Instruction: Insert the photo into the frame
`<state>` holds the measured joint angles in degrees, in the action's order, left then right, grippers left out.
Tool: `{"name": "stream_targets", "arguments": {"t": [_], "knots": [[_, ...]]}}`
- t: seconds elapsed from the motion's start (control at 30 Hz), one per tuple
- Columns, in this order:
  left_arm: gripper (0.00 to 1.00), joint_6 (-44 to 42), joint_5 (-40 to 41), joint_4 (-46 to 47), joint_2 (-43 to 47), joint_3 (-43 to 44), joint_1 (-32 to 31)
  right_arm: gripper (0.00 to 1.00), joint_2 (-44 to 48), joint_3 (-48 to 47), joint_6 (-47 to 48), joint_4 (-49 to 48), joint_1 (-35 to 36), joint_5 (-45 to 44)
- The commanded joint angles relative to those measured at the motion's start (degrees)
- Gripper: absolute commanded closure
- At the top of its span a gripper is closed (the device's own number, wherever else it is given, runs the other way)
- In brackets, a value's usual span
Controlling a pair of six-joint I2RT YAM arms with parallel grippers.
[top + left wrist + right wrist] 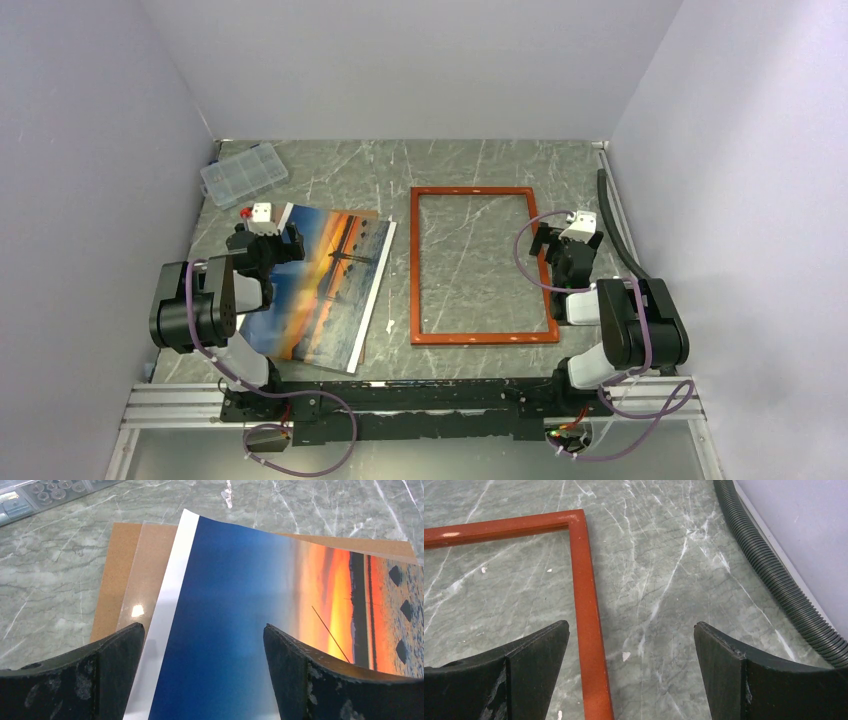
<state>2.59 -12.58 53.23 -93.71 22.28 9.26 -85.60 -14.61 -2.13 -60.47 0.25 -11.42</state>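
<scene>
Left gripper (202,630) is held open over the photo (335,290), a white-bordered sunset print laid askew on a brown board (116,575) at left. Right gripper (631,627) is spread wide above the right rail of the frame (485,338), a narrow red-orange rectangle. Only a thin strip of table (340,170) is left between them.

Red-orange frame (483,265), sunset-orange-and-blue photo (325,285)

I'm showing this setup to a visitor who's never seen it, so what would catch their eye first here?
Most likely the photo, a vivid orange sunset against deep blue, lying on the left side of the table under the open left gripper. Next comes the red-orange frame, flat at centre-right with the table showing through it, the open right gripper above its right edge.
</scene>
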Motion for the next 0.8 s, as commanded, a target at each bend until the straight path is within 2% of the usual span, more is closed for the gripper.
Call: {"name": "stream_targets", "arguments": {"t": [0.0, 0.47, 0.53, 0.6, 0.67, 0.7, 0.77], "knots": [[0.05, -0.57, 0.31, 1.08, 0.11, 0.57, -0.29, 0.00, 0.96, 0.13, -0.50, -2.99, -0.08, 0.66], [0.05, -0.53, 0.28, 0.93, 0.11, 0.67, -0.27, 0.00, 0.66, -0.56, -0.67, -1.89, -0.05, 0.62], [0.05, -0.92, -2.45, 0.81, 0.61, 0.85, -0.03, 0.00, 0.95, -0.29, -0.59, -2.18, -0.08, 0.48], [0.05, -1.15, -3.37, -5.55, 3.07, 3.45, -0.01, 0.00, 2.95, -1.61, -1.88, 0.28, 0.34, -5.89], [0.05, -0.99, -2.78, -16.11, 5.84, 8.39, -0.03, 0.00, 5.91, -7.57, -3.79, 12.57, 0.84, -11.19], [0.05, -1.15, -2.88, -23.28, 6.72, 10.90, -0.02, 0.00, 6.73, -10.71, -3.66, 20.21, 0.88, -11.62], [0.05, -0.95, -2.97, -32.84, 8.43, 15.73, -0.02, 0.00, 9.27, -15.94, -5.55, 29.56, 1.10, -11.00]]}}
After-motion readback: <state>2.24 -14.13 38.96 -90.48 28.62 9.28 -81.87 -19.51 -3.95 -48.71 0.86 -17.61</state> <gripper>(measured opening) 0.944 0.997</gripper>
